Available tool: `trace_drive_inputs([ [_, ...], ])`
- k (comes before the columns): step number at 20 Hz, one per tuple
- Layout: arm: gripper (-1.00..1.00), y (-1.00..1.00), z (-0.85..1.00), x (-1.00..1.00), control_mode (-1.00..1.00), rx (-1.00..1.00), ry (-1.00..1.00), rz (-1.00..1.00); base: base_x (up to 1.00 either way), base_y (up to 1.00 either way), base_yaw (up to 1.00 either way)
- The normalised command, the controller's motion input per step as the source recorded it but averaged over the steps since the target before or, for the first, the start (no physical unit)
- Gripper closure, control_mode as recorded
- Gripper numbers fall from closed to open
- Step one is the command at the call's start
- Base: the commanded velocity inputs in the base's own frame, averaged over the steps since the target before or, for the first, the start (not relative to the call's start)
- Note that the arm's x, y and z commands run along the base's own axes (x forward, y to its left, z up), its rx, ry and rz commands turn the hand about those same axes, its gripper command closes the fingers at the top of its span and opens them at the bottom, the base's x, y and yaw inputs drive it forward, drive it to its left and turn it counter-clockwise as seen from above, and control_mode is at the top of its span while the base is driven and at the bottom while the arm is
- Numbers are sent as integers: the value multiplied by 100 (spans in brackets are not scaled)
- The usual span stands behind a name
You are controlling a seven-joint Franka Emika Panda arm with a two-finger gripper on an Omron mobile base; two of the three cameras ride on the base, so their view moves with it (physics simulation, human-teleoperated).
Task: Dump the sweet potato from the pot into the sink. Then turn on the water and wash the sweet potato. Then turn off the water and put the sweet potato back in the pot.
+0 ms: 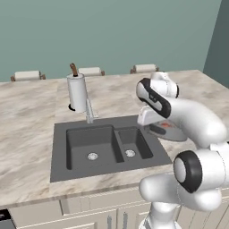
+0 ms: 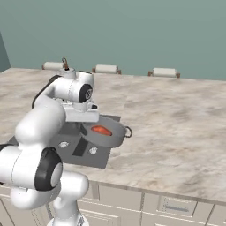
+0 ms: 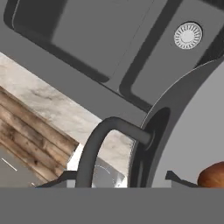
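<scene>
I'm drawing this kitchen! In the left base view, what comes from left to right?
Tall white paper-towel roll → slim silver-grey faucet → larger left basin → smaller right basin → shallow grey metal pot.

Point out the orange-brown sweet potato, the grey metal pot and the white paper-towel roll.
orange-brown sweet potato [image 2: 102, 130], right base view, middle of its body.
grey metal pot [image 2: 115, 137], right base view, outer side wall.
white paper-towel roll [image 1: 77, 93], left base view, middle of the roll's side.

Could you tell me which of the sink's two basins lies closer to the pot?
The smaller right basin of the sink; the pot sits just beyond its right edge, while the larger left basin lies farther away.
</scene>
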Motion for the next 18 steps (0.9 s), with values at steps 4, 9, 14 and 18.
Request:
trace_drive_inputs([
  [4,100,72,21,-20,-100,3,4,15,0,0,0],
  [9,100,82,18,-39,-100,0,0,15,0,0,0],
  [14,100,74,17,-53,-100,0,-3,14,0,0,0],
  [18,100,64,19,-48,-100,0,-8,11,0,0,0],
])
